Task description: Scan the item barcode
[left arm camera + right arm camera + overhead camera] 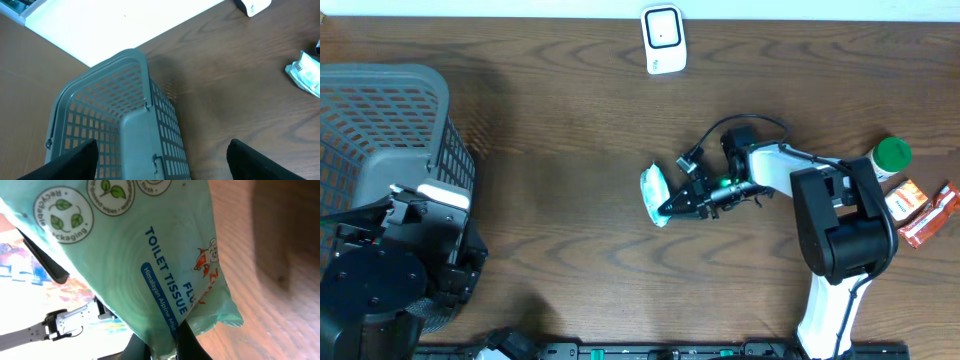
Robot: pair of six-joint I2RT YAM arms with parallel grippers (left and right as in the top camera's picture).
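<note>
Your right gripper [672, 207] is clamped on the wrapper edge of the toilet tissue pack [654, 196], at mid-table. Expect a light, soft pack with slippery film, so hold the sealed edge firmly. The left gripper [162, 150] has its jaws apart.

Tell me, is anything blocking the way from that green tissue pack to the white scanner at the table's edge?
Nothing visible does. The right claw grips the tissue pack, and only bare table lies between it and the white scanner. The grey basket stands well off to one side.
</note>
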